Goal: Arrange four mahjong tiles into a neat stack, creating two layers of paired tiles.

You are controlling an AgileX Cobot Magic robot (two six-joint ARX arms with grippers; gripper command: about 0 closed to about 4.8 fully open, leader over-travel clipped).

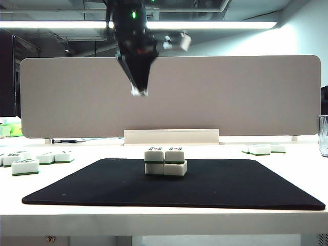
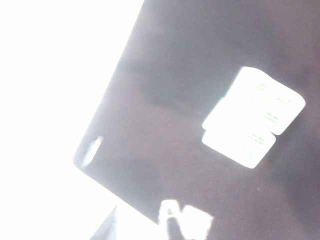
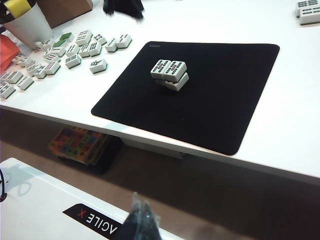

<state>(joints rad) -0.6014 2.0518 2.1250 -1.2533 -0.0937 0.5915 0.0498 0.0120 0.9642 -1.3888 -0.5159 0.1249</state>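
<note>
The stack (image 1: 165, 162) sits on the black mat (image 1: 77, 187), top pair a bit crooked. Left gripper (image 1: 139, 92) is high above (jaws too blurry to tell); right gripper (image 3: 141, 212) is pinched shut, far back. Next: draw the left gripper further away

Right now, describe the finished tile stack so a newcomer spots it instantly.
Find the black mat in the middle of the white table. Near its centre sits the stack: four mahjong tiles, two wide and two high, the upper pair slightly offset from the lower. Every other tile lies loose in a single layer off the mat; this is the only two-layer block.
</note>
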